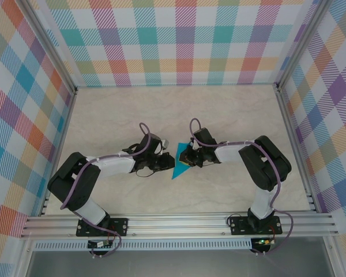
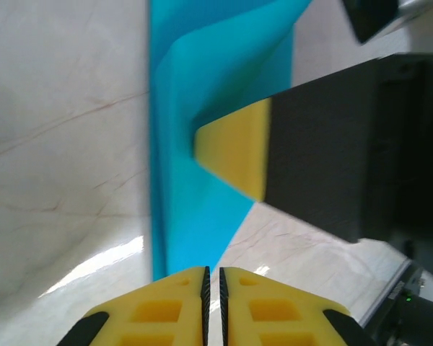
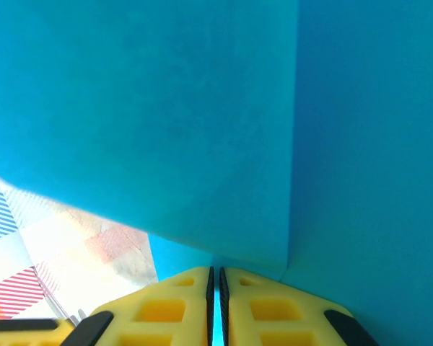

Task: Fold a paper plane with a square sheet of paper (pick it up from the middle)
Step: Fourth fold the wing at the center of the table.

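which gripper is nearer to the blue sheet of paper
Right. The right gripper is shut on the sheet of paper, with blue showing between its jaws. The left gripper is shut with its tips at the sheet's edge; whether it touches is unclear.

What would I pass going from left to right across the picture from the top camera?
Left checkered wall → left arm → left gripper → blue paper → right arm → right checkered wall.

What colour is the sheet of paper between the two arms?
The sheet of paper is plain bright cyan-blue; the right wrist view shows it best.
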Controlling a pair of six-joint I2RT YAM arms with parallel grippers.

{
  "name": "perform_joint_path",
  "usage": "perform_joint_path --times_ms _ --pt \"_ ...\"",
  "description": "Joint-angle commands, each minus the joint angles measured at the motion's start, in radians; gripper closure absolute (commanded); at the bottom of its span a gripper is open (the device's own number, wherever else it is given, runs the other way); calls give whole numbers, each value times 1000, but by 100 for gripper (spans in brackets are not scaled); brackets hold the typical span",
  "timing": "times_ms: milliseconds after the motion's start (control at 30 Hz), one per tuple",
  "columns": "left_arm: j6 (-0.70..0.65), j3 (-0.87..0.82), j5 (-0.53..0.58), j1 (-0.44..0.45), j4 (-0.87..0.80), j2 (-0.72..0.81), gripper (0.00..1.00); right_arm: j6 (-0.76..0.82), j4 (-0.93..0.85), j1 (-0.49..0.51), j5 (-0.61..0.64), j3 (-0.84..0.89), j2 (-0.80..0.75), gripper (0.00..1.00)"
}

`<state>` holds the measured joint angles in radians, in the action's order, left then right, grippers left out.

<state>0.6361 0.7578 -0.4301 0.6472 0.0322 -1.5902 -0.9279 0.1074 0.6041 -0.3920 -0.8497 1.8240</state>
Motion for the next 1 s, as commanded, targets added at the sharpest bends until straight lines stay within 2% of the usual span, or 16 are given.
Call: perform_joint_path --times_ms 0,100,300,667,967 --pt "19 24 -58 -1 37 -12 87 -3 -57 -3 36 17 -8 86" --pt "25 28 -125 0 72 -55 88 -5 -57 -3 36 18 -5 86" --pt "32 5 -178 5 124 -126 88 -5 -57 -3 33 20 0 86" --pt "-10 -70 -113 5 45 -160 90 -3 -59 -3 38 23 3 86" --pt "-16 -97 -123 5 32 -92 89 -5 -63 -3 38 26 14 87"
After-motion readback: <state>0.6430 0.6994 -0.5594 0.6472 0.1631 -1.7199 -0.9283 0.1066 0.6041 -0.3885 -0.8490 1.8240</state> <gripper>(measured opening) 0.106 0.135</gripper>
